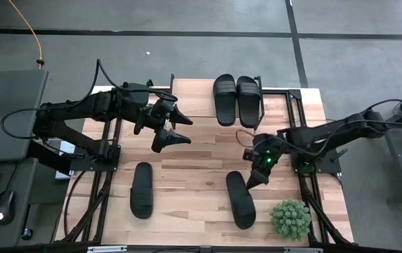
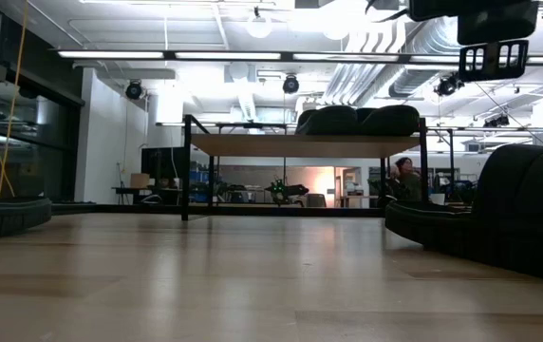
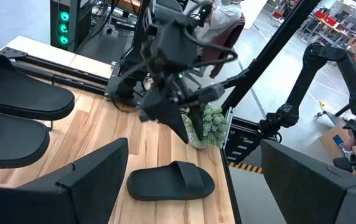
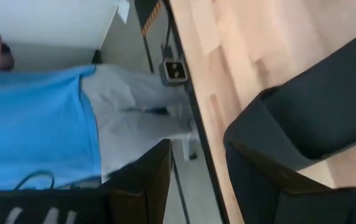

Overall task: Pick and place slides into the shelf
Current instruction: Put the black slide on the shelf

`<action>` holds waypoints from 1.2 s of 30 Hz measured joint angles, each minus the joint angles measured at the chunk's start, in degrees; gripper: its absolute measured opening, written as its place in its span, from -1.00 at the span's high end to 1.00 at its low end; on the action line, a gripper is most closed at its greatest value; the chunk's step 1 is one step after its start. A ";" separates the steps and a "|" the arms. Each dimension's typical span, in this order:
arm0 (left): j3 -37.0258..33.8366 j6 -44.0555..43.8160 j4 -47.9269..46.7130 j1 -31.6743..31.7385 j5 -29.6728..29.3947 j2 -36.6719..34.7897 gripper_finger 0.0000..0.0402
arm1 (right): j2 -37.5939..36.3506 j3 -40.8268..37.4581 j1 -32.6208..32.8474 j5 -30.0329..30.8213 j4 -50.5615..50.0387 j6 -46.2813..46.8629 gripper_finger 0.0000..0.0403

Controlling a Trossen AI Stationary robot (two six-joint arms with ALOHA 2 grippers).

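Observation:
Two black slides lie side by side, soles down, on the shelf at the table's far edge. Another slide lies sole down on the table at the near left. A further slide lies at the near right and also shows in the left wrist view. My right gripper hangs part open well above that slide, tilted downward, with nothing between its fingers. My left gripper stays open, raised over the table's middle left, in front of the shelf.
A small green plant stands at the table's near right corner, close to the right slide. A person in a blue top stands beyond the table's edge. Bare wood lies between the two slides on the table.

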 joint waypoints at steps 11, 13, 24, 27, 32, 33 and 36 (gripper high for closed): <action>0.00 0.00 -0.31 0.00 0.02 0.00 -0.73 | 7.71 0.00 3.80 -2.16 5.78 -1.24 0.27; 0.00 0.00 -0.31 0.00 0.01 0.00 -0.73 | 9.11 0.00 4.06 -2.16 5.72 -2.21 0.27; 0.00 0.00 -0.31 0.00 0.05 0.00 -0.73 | 16.80 0.00 3.09 -3.30 8.48 -7.51 0.27; 0.00 -0.02 -0.31 0.02 0.23 0.00 -0.73 | 18.59 0.00 2.55 -3.50 8.47 -9.11 0.27; 0.00 -0.23 -0.37 0.01 1.09 0.00 -0.73 | 20.98 0.00 1.28 -5.33 10.07 -11.29 0.27; 0.00 -0.23 -0.38 0.02 1.15 0.00 -0.73 | 21.34 0.00 1.04 -5.79 10.17 -11.64 0.27; 0.00 -0.24 -0.63 0.02 1.18 0.00 -0.73 | 22.16 0.00 0.44 -5.98 10.31 -12.70 0.27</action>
